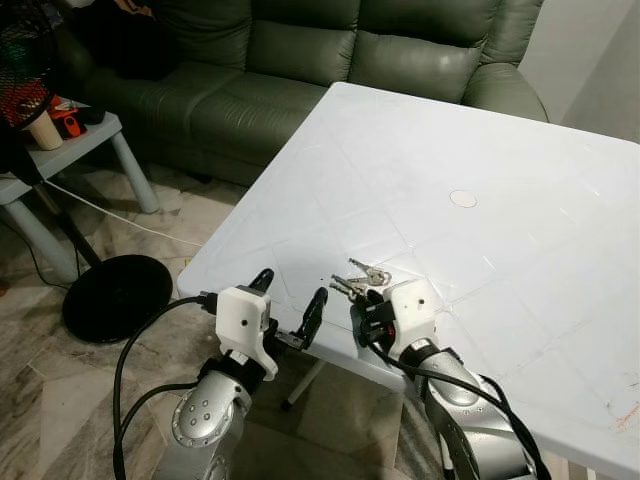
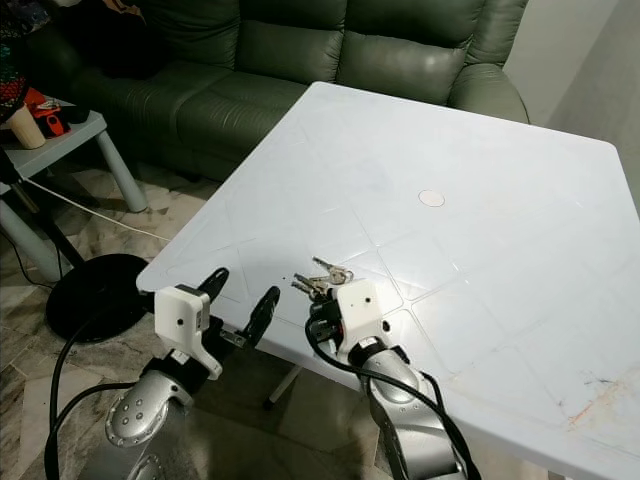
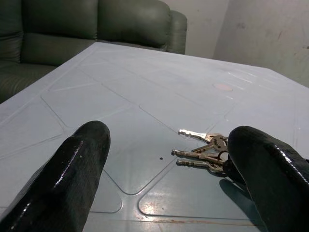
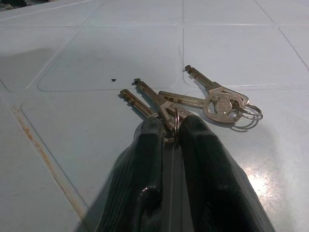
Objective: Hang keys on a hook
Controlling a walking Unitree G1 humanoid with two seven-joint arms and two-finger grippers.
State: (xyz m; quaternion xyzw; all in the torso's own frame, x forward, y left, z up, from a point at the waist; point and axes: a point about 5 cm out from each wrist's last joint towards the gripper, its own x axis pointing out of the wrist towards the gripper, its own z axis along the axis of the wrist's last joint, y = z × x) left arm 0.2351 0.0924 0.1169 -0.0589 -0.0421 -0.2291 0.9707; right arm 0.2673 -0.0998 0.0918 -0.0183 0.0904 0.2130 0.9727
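Right wrist view: silver keys [image 4: 193, 104] fanned flat on the table [image 1: 520, 160], tips pointing away from the right gripper [image 4: 170, 133] pinching their ring. Left gripper [image 1: 288, 305] hovers alongside, fingers wide.

You see a silvery metal bunch of keys [image 4: 193, 104] on the glossy white plastic table moulded in squares [image 1: 520, 150], before a dark green leather sofa [image 1: 300, 60].
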